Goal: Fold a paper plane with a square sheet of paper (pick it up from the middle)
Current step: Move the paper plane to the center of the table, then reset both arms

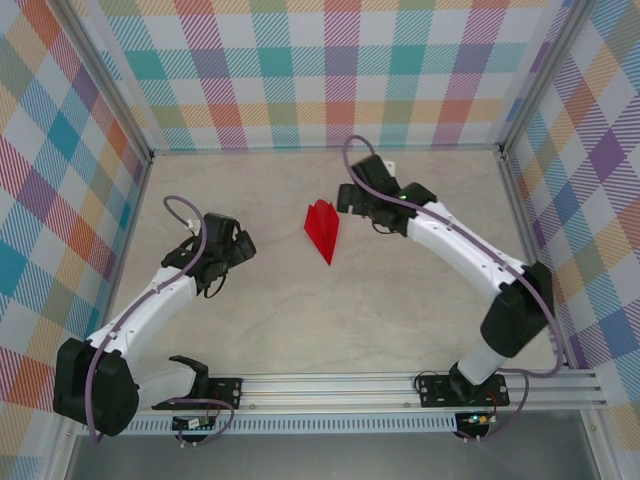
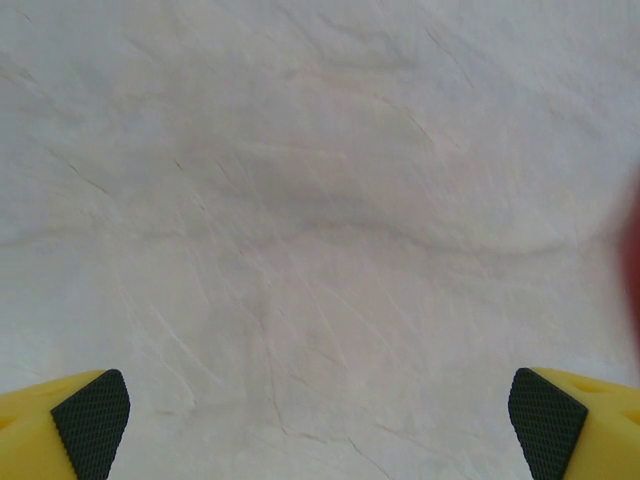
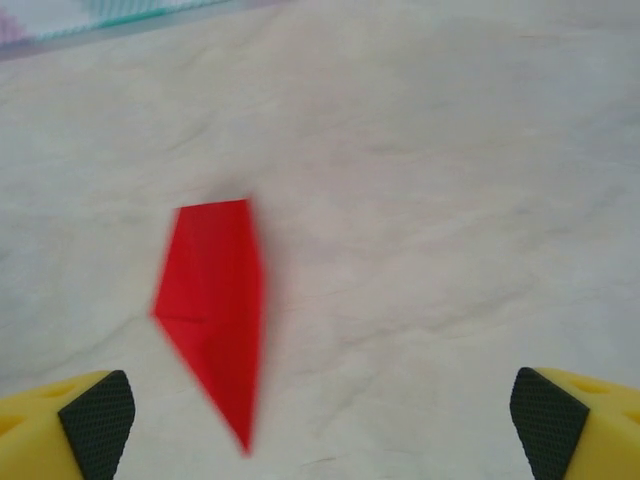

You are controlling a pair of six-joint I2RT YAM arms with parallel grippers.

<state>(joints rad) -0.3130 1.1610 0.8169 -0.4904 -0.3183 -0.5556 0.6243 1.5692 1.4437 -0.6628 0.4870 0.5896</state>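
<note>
Yellow fingers tipped with black textured pads (image 3: 95,415) sit at the two lower corners of the right wrist view, far apart, so the right hand (image 3: 320,425) is spread wide and pinches nothing. Just ahead of it, toward its left finger and clear of both pads, the paper plane (image 3: 215,310) lies flat on the pale marbled table (image 3: 460,200). It is bright red, its narrow tip points back at the hand and its blunt end points away. Beyond it, a strip of the checked wall (image 3: 100,20) edges the table.

The left hand (image 2: 320,425) is spread just as wide over bare table (image 2: 300,200) and grips nothing. A red blur (image 2: 633,270) at the rim beyond its right finger is too smeared to make out.

From above, the paper plane (image 1: 322,230) rests between the two hands, touching neither. It is near the right hand (image 1: 350,196) and farther from the left hand (image 1: 238,245), with its tip slanting toward the arms' side of the table (image 1: 400,310).
</note>
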